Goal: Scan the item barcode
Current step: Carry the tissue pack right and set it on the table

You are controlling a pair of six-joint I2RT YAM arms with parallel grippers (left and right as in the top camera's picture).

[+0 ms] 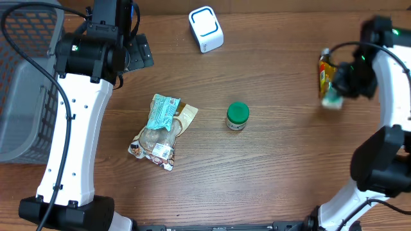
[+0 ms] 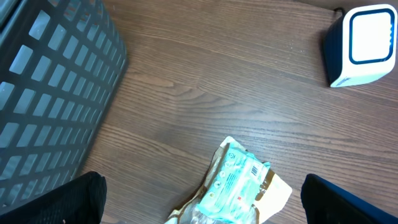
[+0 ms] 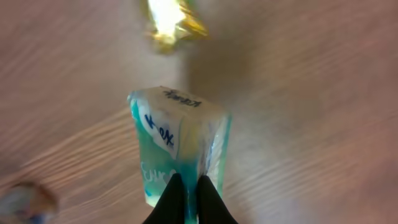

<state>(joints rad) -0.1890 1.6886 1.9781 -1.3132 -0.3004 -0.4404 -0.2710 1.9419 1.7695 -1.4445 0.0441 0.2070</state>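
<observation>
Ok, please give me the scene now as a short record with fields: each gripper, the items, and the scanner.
left gripper: open, holding nothing, above the table
right gripper: shut on the tissue pack, far right
scanner: white with blue trim, far side, apart from both grippers
snack bag: lying flat, left of centre
green-lidded jar: upright, right of the snack bag, not touching it
yellow packet: next to the tissue pack
basket: grey, at the left edge
</observation>
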